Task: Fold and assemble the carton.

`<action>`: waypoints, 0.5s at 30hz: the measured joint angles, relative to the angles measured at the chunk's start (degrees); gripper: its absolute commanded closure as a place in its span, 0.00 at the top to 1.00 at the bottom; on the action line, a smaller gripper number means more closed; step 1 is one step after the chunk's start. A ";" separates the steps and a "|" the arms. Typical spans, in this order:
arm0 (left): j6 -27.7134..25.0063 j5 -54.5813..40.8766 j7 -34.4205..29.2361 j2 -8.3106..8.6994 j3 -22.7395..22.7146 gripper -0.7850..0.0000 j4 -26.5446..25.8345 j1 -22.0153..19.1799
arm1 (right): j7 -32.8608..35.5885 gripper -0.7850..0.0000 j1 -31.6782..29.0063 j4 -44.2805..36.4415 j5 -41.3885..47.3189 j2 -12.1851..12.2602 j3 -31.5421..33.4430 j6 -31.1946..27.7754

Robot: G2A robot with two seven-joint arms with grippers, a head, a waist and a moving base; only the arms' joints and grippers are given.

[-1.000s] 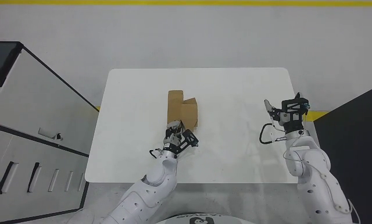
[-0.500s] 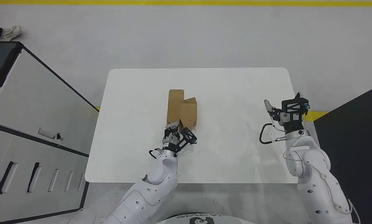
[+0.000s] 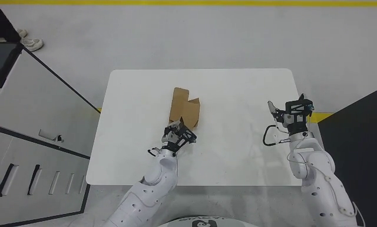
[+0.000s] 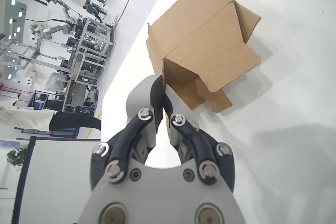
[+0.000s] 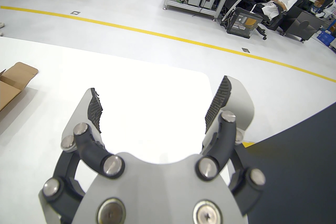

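**Carton** (image 3: 184, 109). Brown cardboard, partly opened into a tube and lying on its side on the white table (image 3: 247, 144). In the top view it sits left of the table's middle, its long axis running from the robot's side toward the far edge. The end flaps are unfolded. In the left wrist view the carton (image 4: 204, 46) shows two broad panels meeting at a creased ridge and an open mouth facing the gripper. One small flap lies flat on the table (image 4: 288, 130) just beside that mouth.

**Left gripper** (image 3: 178, 132). It is placed at the carton's near end. In the left wrist view the left gripper (image 4: 162, 97) has its fingers drawn almost together. They pinch the thin edge of one side wall at the open mouth, one finger on each face of the wall. A dark pad (image 4: 156, 93) presses against the wall's outer face. Whether the held corner rests on the table or is raised a little off it cannot be told.

**Right gripper** (image 3: 275, 111). It is placed near the table's right edge, well apart from the carton. In the right wrist view the right gripper (image 5: 157, 101) has its fingers spread wide with nothing between them, and the ribbed pads (image 5: 216, 104) face each other. The carton (image 5: 11, 86) lies far from these fingers on the table (image 5: 147, 78).
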 measured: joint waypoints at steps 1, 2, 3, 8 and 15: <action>-0.74 0.40 0.39 0.19 -0.48 0.00 -1.05 0.45 | 0.00 1.00 0.00 0.00 0.00 0.00 0.00 0.00; -1.91 0.98 0.85 0.45 -1.09 0.00 -2.51 1.09 | 0.00 1.00 0.00 0.00 0.00 0.00 0.00 0.00; -2.84 1.36 1.18 0.64 -1.55 0.00 -3.69 1.59 | 0.00 1.00 0.00 0.00 0.00 0.00 0.00 0.00; -9.63 1.51 3.47 1.63 -3.79 0.00 -10.58 4.40 | 0.00 1.00 0.00 0.00 0.00 0.00 0.00 0.00; -16.78 0.30 4.49 2.41 -5.82 0.00 -18.75 6.62 | 0.00 1.00 0.00 0.00 0.00 0.00 0.00 0.00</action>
